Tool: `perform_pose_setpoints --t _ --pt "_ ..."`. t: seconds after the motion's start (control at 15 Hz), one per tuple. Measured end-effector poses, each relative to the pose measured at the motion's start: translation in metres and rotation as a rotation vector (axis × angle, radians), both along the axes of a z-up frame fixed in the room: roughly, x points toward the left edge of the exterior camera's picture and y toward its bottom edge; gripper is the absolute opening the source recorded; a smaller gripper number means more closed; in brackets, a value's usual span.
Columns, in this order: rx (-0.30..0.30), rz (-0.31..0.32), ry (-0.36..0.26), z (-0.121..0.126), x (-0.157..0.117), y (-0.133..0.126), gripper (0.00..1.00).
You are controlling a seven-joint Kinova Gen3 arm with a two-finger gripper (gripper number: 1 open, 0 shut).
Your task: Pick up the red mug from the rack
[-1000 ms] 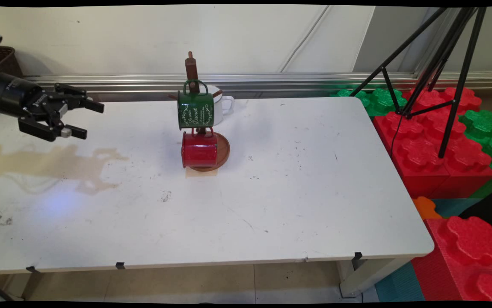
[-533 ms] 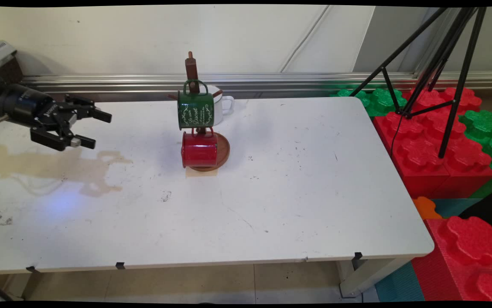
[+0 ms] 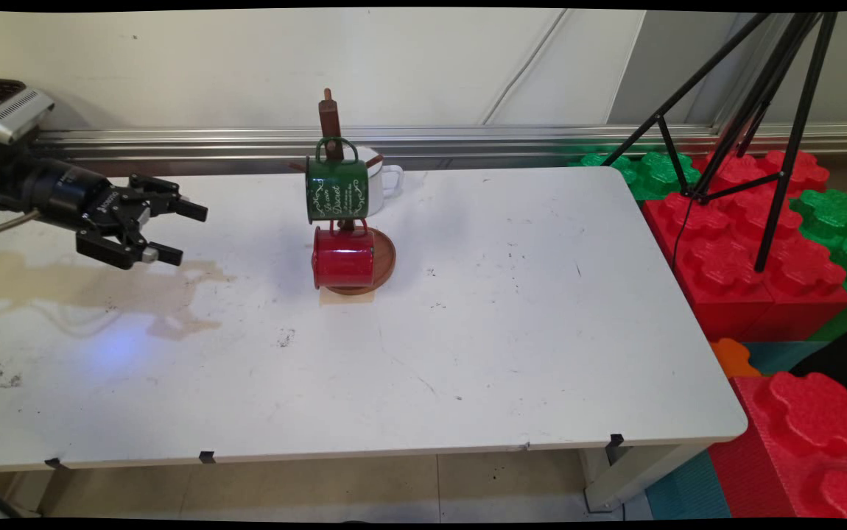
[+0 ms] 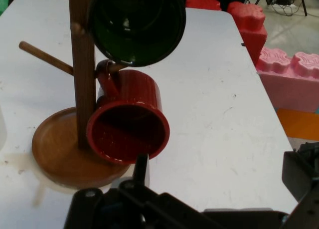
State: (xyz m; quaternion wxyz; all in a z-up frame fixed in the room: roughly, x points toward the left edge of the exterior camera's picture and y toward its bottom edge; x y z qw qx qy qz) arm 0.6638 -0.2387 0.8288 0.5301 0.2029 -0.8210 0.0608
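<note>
Tool [image 3: 186, 233], fingers spread, hovers left of red mug [image 3: 343, 258] on rack [image 3: 332, 125].

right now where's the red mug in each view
Main view: the red mug hangs low on the wooden mug tree, centre of the table, below the green mug.
Hand view: red mug at centre left, mouth facing the camera.
Shared landmark: the tree's round wooden base.

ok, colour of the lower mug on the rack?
Red, inside and out. The lower mug shows best in the hand view, hanging under the green mug.
</note>
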Motion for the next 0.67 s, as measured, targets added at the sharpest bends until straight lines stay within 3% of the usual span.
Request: perform_pose_setpoints --t 0.67 --pt "0.035 0.017 0.002 -0.036 -0.002 0.0 1.0"
